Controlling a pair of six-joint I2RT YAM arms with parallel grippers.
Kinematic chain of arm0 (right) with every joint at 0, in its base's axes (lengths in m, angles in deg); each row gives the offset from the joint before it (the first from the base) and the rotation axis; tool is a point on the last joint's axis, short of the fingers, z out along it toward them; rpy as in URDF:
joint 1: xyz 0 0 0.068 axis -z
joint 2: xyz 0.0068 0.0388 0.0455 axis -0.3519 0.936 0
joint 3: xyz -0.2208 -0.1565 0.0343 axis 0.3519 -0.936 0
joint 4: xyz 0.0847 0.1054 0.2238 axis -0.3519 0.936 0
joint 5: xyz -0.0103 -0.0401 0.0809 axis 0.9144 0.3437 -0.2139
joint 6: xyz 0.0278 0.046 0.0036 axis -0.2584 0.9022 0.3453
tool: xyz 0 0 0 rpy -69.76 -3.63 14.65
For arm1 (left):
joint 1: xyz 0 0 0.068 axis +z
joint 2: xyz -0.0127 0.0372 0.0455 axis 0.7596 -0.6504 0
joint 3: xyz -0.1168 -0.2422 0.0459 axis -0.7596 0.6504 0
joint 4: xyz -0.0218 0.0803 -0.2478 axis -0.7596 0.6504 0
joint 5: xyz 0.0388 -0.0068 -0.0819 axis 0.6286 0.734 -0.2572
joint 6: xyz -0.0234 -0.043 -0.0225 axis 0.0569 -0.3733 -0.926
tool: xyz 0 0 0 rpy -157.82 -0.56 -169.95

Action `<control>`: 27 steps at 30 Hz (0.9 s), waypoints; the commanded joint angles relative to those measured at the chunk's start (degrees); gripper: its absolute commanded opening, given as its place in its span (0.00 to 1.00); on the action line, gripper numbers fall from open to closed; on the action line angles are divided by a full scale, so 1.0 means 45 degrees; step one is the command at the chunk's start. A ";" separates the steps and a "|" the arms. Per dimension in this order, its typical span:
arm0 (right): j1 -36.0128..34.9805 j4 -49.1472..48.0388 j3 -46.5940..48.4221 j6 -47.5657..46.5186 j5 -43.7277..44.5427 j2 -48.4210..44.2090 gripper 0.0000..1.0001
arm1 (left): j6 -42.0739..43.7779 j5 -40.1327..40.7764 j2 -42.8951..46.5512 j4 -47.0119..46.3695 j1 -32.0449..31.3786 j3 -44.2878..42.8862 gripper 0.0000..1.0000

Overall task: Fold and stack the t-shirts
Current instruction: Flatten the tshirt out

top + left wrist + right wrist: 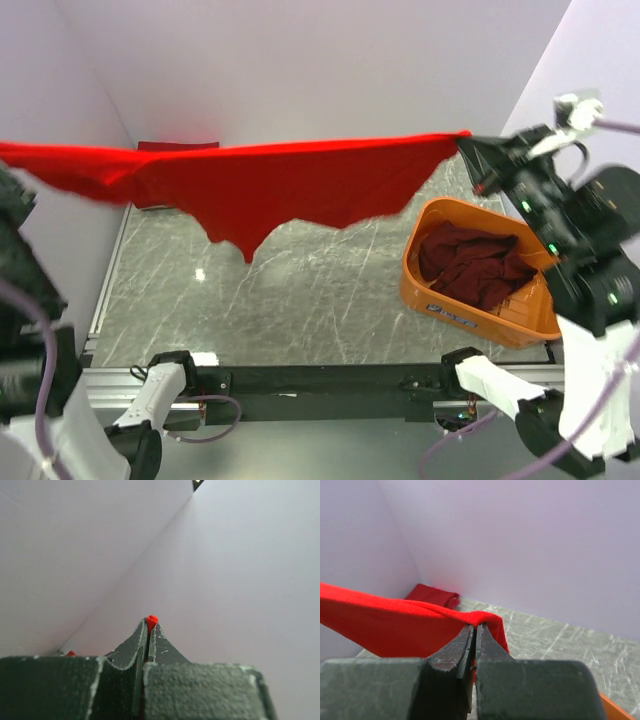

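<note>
L gripper (pixel 150 624), R gripper (pixel 474 626) pinch soft red t-shirt (pixel 270 185) taut, apparently by corners.

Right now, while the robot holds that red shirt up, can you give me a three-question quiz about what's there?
1. True or false: the red t-shirt lies flat on the table.
2. What lies in the orange tub? A) dark maroon cloth B) a ball C) nothing
3. Which grippers pinch the red t-shirt?

Key:
1. False: it hangs stretched in the air.
2. A
3. Both: the left gripper and the right gripper are each shut on an edge.
</note>
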 commanded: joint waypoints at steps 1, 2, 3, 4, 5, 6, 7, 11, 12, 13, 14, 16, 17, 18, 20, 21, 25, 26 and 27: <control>0.0071 0.0182 0.0061 -0.0271 -0.0637 -0.0675 0.00 | 0.0287 0.0992 0.0349 0.0375 0.0055 -0.0908 0.01; 0.0072 0.0260 0.0217 -0.0349 -0.0658 -0.0754 0.00 | 0.0287 0.0915 0.0388 0.0355 0.0055 -0.1106 0.01; 0.0072 0.0357 0.0353 -0.0427 -0.0678 -0.0716 0.00 | 0.0538 0.0702 0.0428 0.0162 0.0055 -0.1185 0.01; 0.0072 0.0609 0.0490 -0.0505 -0.0620 -0.0638 0.00 | 0.0696 0.0274 0.0467 -0.0266 0.0036 -0.1263 0.01; 0.0072 0.0709 0.0588 -0.0525 -0.0407 -0.0579 0.00 | 0.0697 0.0231 0.0390 -0.0347 0.0036 -0.1341 0.01; 0.0072 0.0729 0.0570 -0.0525 -0.0269 -0.0482 0.00 | 0.0736 0.0289 0.0157 -0.0367 0.0036 -0.1400 0.01; 0.0072 0.0594 0.0454 -0.0467 -0.0171 -0.0442 0.00 | 0.0794 0.0347 0.0039 -0.0619 0.0055 -0.1304 0.01; 0.0072 0.0027 -0.0676 -0.0272 -0.0267 -0.0033 0.00 | 0.1106 0.0154 -0.0391 -0.1712 0.0036 0.0315 0.01; 0.0072 -0.0109 -0.0893 -0.0252 -0.0384 0.0200 0.00 | 0.1030 0.0153 -0.0721 -0.1754 0.0055 0.0569 0.01; 0.0072 -0.0439 -0.1127 -0.0194 -0.0423 0.0338 0.00 | 0.1068 0.0133 -0.0898 -0.1890 0.0055 0.1268 0.01; 0.0072 -0.0675 -0.1729 -0.0155 -0.0443 0.0475 0.00 | 0.1165 -0.0002 -0.1036 -0.2162 0.0036 0.1758 0.01; 0.0072 -0.1395 -0.2318 -0.0116 -0.0385 0.0962 0.00 | 0.1263 -0.0081 -0.1407 -0.3429 0.0036 0.3490 0.01; 0.0072 -0.1632 -0.2862 -0.0134 -0.0346 0.1196 0.00 | 0.1476 -0.0314 -0.1524 -0.4111 0.0055 0.4159 0.01; 0.0072 -0.1808 -0.3042 -0.0096 -0.0191 0.1759 0.00 | 0.1827 -0.0896 -0.1835 -0.5220 0.0036 0.4784 0.01; 0.0110 -0.2199 -0.3354 -0.0154 -0.0112 0.2967 0.00 | 0.2160 -0.1349 -0.2343 -0.6222 0.0055 0.6251 0.01; 0.0111 -0.2297 -0.3375 -0.0174 -0.0111 0.3498 0.00 | 0.2336 -0.1545 -0.3080 -0.6768 0.0055 0.6604 0.01; 0.0189 -0.2648 -0.3064 -0.0251 -0.0033 0.6622 0.00 | 0.2845 -0.2168 -0.5699 -0.7085 0.0036 0.7173 0.01; 0.0247 -0.2746 -0.2831 -0.0271 -0.0072 0.8020 0.00 | 0.2981 -0.2326 -0.6266 -0.7260 0.0036 0.7212 0.01; 0.0267 -0.2825 -0.2597 -0.0271 -0.0072 0.8769 0.00 | 0.3040 -0.2405 -0.7335 -0.7417 0.0055 0.7290 0.01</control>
